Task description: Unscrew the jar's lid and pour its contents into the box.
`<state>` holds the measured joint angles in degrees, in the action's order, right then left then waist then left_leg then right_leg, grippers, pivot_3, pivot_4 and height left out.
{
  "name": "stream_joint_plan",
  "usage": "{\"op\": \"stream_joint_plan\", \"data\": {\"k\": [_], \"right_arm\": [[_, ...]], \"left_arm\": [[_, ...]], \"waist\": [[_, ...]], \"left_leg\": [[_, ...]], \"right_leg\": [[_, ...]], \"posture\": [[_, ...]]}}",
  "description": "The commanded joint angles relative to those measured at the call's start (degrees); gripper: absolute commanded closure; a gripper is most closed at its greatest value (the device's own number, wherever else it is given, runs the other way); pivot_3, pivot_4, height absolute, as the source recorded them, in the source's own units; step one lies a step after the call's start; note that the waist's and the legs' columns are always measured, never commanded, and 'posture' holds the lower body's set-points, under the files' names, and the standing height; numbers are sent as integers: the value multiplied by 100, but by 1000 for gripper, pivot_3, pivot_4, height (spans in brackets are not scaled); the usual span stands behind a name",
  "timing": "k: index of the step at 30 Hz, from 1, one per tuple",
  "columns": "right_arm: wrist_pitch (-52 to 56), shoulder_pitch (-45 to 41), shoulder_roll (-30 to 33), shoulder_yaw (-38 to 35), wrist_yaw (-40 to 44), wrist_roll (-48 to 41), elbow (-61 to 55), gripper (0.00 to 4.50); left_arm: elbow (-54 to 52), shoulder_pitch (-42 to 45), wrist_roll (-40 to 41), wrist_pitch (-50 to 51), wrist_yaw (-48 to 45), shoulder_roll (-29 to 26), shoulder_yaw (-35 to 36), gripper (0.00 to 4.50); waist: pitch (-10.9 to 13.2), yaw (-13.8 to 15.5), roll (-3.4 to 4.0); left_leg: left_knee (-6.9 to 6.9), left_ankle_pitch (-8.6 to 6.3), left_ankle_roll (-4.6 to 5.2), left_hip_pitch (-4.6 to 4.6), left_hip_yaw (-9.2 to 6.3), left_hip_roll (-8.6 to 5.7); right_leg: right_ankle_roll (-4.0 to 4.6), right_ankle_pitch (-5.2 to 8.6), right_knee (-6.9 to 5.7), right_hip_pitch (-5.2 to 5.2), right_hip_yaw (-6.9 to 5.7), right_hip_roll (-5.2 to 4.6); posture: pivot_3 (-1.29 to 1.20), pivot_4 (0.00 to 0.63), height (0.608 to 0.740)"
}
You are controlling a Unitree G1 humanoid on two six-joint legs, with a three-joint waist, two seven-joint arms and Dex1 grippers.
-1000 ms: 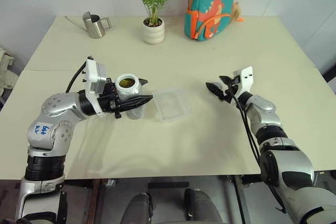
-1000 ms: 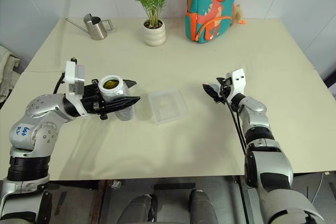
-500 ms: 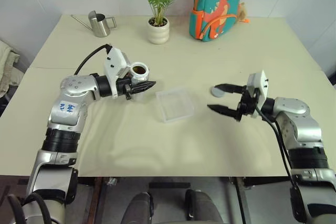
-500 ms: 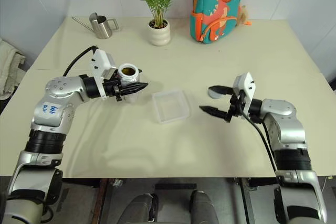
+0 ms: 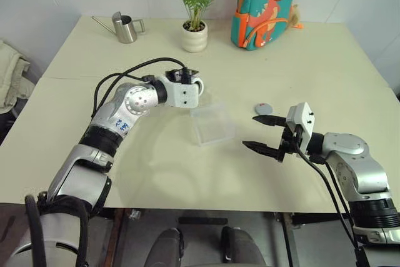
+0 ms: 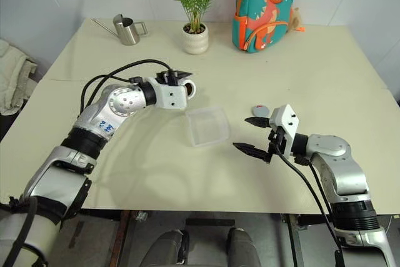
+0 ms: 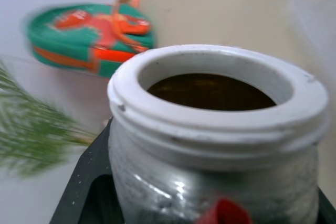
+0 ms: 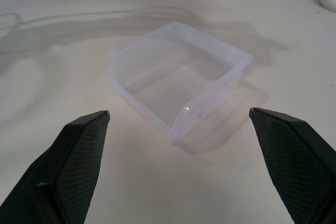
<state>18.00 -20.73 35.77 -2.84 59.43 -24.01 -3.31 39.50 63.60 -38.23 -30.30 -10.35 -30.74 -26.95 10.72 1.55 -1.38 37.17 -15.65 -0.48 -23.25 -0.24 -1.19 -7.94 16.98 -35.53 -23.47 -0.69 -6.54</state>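
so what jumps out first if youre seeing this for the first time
The left gripper, fingers shut on the small clear plastic jar with a white threaded rim, holds it lidless beside the shallow translucent plastic box at mid-table. The right gripper hangs open-fingered on the box's other side, with the small round grey lid lying on the table beside it. At the table's far edge stands a bright teal dinosaur backpack.
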Motion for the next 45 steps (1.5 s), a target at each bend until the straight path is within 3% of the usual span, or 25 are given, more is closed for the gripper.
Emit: {"op": "stream_joint_plan", "data": {"k": [1,6,13,23,30,33,37,39,41,43,45], "right_arm": [[-33,-39,-76,-38,-120,-65,-216,23],[-36,-45,-144,1,-196,-53,-203,23],[11,16,-287,28,-324,-91,-269,23],[-17,-1,-406,55,-340,-78,-179,23],[-83,-57,-510,112,-299,-31,-40,23],[-102,-59,-512,145,-271,-36,6,23],[-125,-110,-504,164,-243,-54,94,23],[-146,-152,-502,179,-213,-44,154,23],[-168,-186,-496,194,-176,-33,202,23],[-184,-221,-497,205,-148,-29,246,23],[-199,-247,-499,211,-122,-27,279,23]], "left_arm": [[151,533,-1618,-410,1727,-117,-746,2316],[385,1077,-3576,91,3798,-238,-1870,2316],[550,1407,-4912,713,5498,-293,-2715,2316],[577,1663,-5517,1246,5896,-215,-3068,2316],[387,1633,-5171,785,5753,-340,-2882,2316],[21,1474,-4472,-20,5483,-597,-2570,2316],[-193,1078,-2773,-1407,4531,-1020,-1814,2316],[32,699,-1220,-1748,3370,-1121,-1183,2316],[33,142,612,-1526,1880,-1145,-482,2316],[-274,-444,2280,-467,393,-1101,302,2316],[-488,-758,3237,506,-220,-1023,1081,2316]], "waist": [[0,2,0],[0,1,0],[0,-4,0],[0,-5,-1],[0,-10,-1],[0,-20,-1],[0,-28,0],[0,-31,0],[0,-37,0],[0,-45,0],[0,-72,0]], "left_leg": [[0,-1,2,0,2,-1],[-1,-6,11,-2,8,-4],[-3,-7,12,-2,11,-1],[1,-7,12,-3,13,-2],[3,-6,12,-3,14,-2],[3,-6,11,-3,15,-1],[3,-5,8,-1,20,0],[7,-5,8,0,21,0],[17,-5,8,0,23,2],[28,-5,8,3,24,3],[40,-5,10,3,22,6]], "right_leg": [[-1,0,0,0,1,-1],[-4,-2,4,-1,3,-2],[-4,-2,-1,-8,3,0],[-4,-2,-4,-7,2,-2],[-4,-2,-7,-9,2,-2],[-4,-2,-8,-11,3,-3],[-4,-2,-11,-14,4,-8],[-4,-2,-13,-13,3,-9],[-4,-2,-21,-13,2,-9],[-4,-2,-30,-10,3,-10],[-3,-3,-38,-6,3,-9]], "posture": [[0,150,740],[0,150,740],[0,150,740],[0,150,740],[0,150,740],[0,150,740],[0,150,740],[0,150,740],[0,150,740],[0,150,740],[0,150,740]]}}
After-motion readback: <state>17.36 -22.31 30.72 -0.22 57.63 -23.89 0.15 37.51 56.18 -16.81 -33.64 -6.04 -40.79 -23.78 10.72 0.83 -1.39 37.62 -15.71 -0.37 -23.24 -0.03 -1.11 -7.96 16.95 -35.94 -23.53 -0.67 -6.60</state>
